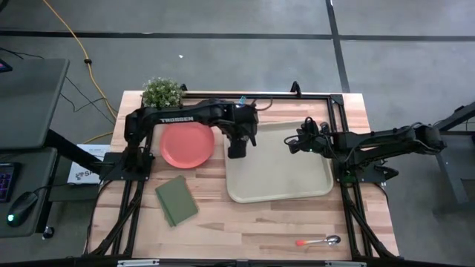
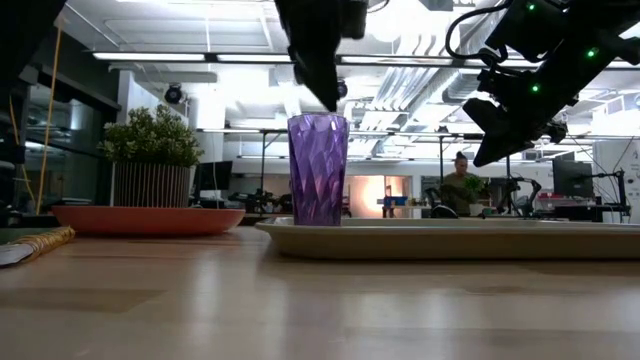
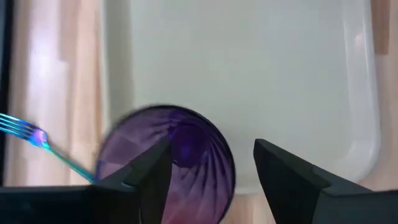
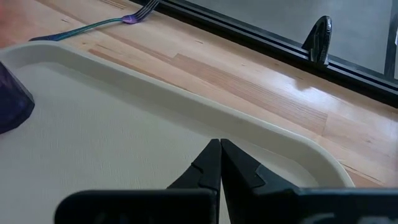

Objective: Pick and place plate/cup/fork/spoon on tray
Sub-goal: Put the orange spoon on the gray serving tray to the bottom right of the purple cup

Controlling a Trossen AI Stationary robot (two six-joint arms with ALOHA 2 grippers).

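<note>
The purple cup stands upright on its base in the beige tray, near the tray's far left corner. My left gripper hangs open just above the cup's rim and hides it in the high view. The orange-red plate lies flat on the table left of the tray. The blue-handled fork lies on the wood beyond the tray's far edge. The spoon lies near the table's front edge. My right gripper is shut over the tray's far right part.
A green pad lies on the table in front of the plate. A potted plant stands at the far left corner. A black frame rail runs along the far edge. People and desks show in the room behind.
</note>
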